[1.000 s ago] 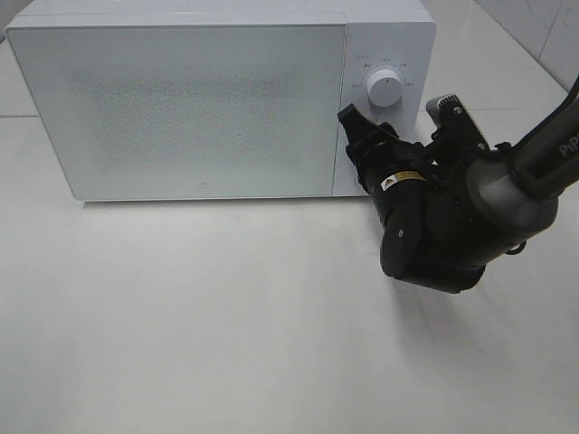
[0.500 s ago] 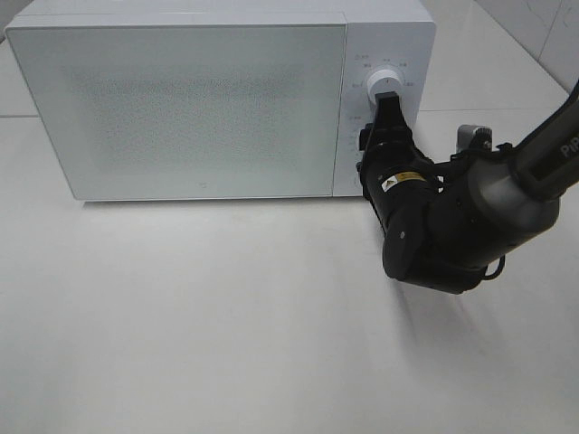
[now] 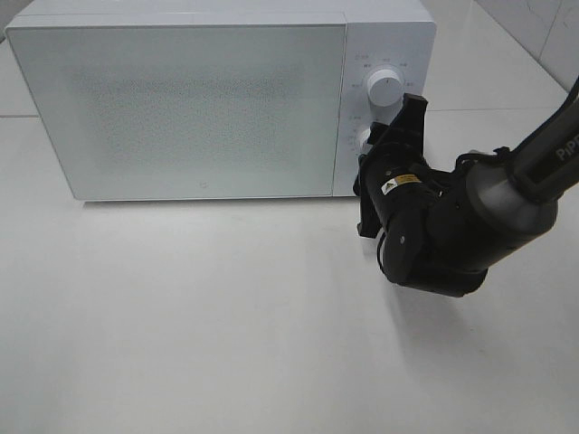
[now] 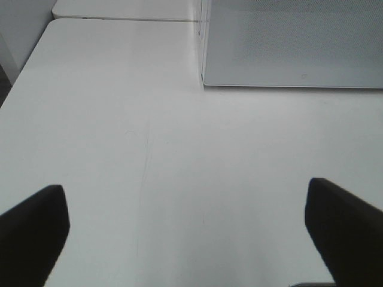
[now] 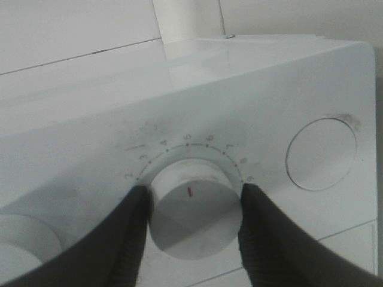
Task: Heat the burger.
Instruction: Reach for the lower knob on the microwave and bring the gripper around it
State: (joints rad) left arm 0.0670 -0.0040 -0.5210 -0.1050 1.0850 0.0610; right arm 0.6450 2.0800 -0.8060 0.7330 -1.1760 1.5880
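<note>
The burger is out of view; the white microwave [image 3: 181,108] stands at the back of the table with its door closed. My right gripper [image 3: 380,149] is pressed up to the microwave's control panel. In the right wrist view its two black fingers [image 5: 134,239] clamp the lower white knob [image 5: 192,209] from both sides, and the knob's red mark sits under the numbered scale. My left gripper [image 4: 188,209] hovers open over bare table in front of the microwave's [image 4: 293,42] left corner, holding nothing.
A second, upper knob [image 3: 384,87] sits above the gripped one. A round button [image 5: 321,154] is set into the panel beside the gripped knob. The white table [image 3: 226,316] stretches out in front of the microwave.
My right wrist has rolled at the control panel, so its fingers have swung round the lower knob. The left arm's view gives no earlier frame.
</note>
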